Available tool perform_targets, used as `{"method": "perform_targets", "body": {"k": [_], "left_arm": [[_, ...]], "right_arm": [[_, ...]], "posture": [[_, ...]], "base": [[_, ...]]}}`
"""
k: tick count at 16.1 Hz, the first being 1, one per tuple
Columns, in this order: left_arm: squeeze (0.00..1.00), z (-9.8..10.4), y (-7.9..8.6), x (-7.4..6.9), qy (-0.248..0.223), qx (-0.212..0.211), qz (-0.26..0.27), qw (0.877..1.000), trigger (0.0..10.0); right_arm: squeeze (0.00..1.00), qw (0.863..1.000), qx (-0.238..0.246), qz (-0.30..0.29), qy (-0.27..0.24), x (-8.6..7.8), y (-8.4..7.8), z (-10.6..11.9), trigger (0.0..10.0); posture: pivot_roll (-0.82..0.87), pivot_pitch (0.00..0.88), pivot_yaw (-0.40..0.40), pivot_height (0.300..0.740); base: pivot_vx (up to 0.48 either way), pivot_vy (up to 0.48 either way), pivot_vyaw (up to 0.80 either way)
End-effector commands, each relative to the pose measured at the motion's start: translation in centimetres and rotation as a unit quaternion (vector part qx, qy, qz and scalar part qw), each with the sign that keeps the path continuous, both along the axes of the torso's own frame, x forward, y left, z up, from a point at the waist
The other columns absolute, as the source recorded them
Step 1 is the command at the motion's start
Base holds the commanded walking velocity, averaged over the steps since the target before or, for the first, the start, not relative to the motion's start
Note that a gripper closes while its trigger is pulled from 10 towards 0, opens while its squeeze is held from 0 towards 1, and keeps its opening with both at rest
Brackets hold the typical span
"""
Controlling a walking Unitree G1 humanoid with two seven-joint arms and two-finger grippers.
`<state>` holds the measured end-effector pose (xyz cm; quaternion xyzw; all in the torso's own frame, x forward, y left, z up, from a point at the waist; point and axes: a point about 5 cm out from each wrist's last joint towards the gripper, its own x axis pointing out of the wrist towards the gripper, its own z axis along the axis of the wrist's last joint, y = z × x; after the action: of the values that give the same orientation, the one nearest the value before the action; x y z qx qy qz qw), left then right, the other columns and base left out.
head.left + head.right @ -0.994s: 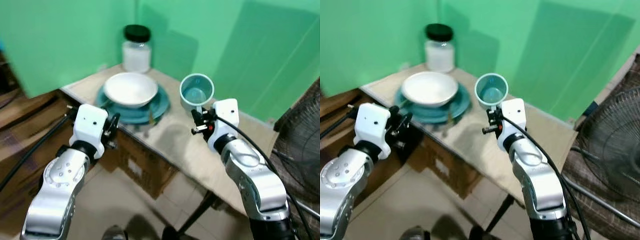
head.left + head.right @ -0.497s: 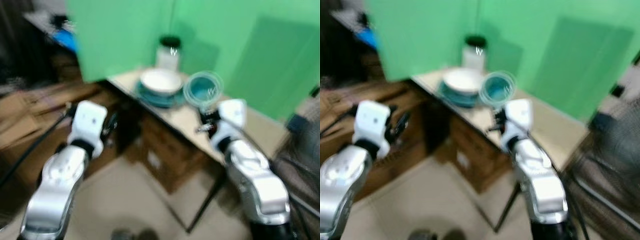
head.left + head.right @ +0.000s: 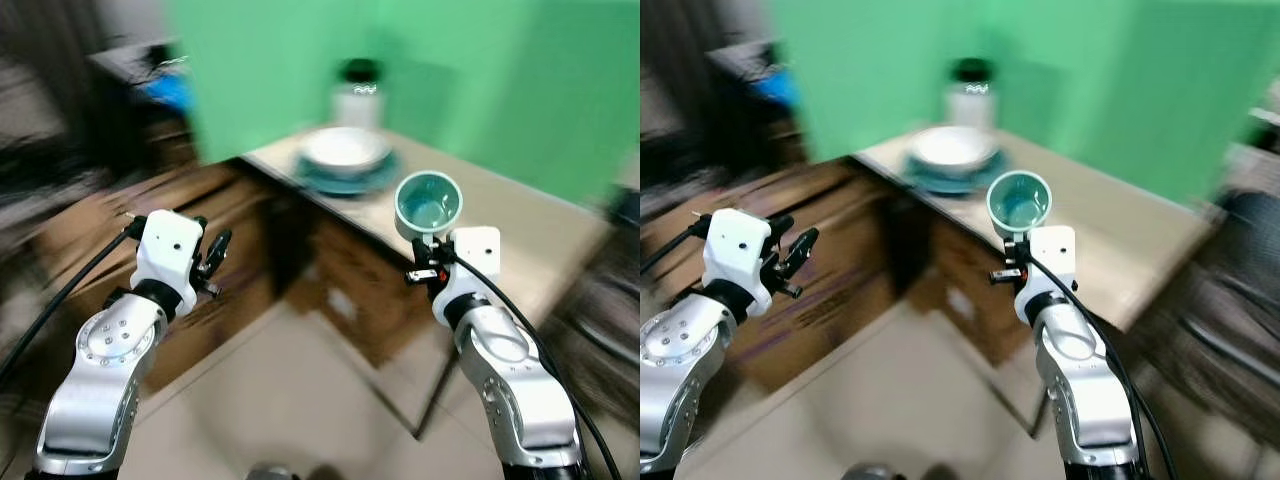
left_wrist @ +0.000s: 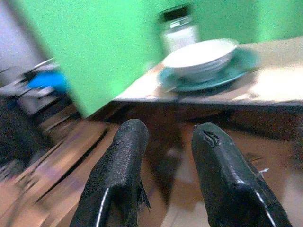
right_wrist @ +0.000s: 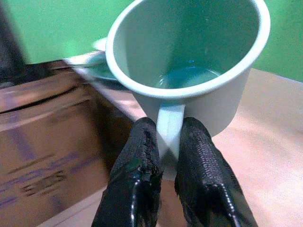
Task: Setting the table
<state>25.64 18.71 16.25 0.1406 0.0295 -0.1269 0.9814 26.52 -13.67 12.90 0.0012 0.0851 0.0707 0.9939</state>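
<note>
The right hand (image 5: pixel 163 177) is clamped on the handle of a pale mint mug (image 3: pixel 428 205), held upright in the air over the table's near edge; its inside is a deeper teal, glossy and round-rimmed. At about eleven o'clock from the mug, a white bowl (image 3: pixel 345 150) sits on a teal plate (image 3: pixel 347 179) on the beige table (image 3: pixel 520 225), a black-lidded jar (image 3: pixel 359 92) behind them. The left hand (image 4: pixel 165 177) hangs off the table's side, fingers apart, holding nothing.
</note>
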Motion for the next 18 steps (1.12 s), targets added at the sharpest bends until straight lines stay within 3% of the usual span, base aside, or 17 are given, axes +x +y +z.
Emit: {"method": "perform_targets", "body": {"k": [1,3,7,11,14,18], "left_arm": [[0.0,-0.1,0.1,0.0,0.002,-0.001,-0.003,1.0,10.0],[0.0,-0.5,0.4,-0.4,0.003,-0.003,0.003,1.0,10.0],[0.0,-1.7,1.3,-1.2,-0.01,-0.024,0.075,0.997,10.0],[0.0,-2.1,1.2,-1.9,-0.038,-0.028,0.116,0.992,10.0],[0.0,-2.5,1.4,-1.8,-0.018,-0.019,0.117,0.993,10.0],[0.0,-2.8,1.0,-1.7,0.008,-0.026,0.075,0.997,10.0]], "right_arm": [[0.0,1.0,-0.005,-0.009,-0.016,0.0,-0.3,0.5,10.0],[0.0,1.0,-0.006,-0.018,-0.018,0.1,-0.5,0.5,10.0],[0.0,0.999,-0.029,-0.03,-0.018,0.2,-0.9,0.0,10.0],[0.0,0.998,-0.004,-0.056,0.005,0.1,-1.7,-0.8,10.0],[0.0,0.997,-0.037,-0.074,0.002,0.4,-2.2,-1.0,10.0],[0.0,0.996,-0.016,-0.09,-0.002,0.2,-2.8,-0.8,10.0]], "posture": [[0.16,0.0,0.044,0.74],[0.16,0.0,0.037,0.74],[0.18,0.0,-0.012,0.74],[0.21,0.0,-0.054,0.74],[0.21,0.0,-0.047,0.74],[0.19,0.0,-0.04,0.74]], "base": [[0.0,0.0,-0.8],[0.0,0.0,-0.8],[0.0,0.0,-0.8],[0.0,0.0,-0.8],[0.0,0.0,-0.8],[0.0,0.0,-0.8]]}}
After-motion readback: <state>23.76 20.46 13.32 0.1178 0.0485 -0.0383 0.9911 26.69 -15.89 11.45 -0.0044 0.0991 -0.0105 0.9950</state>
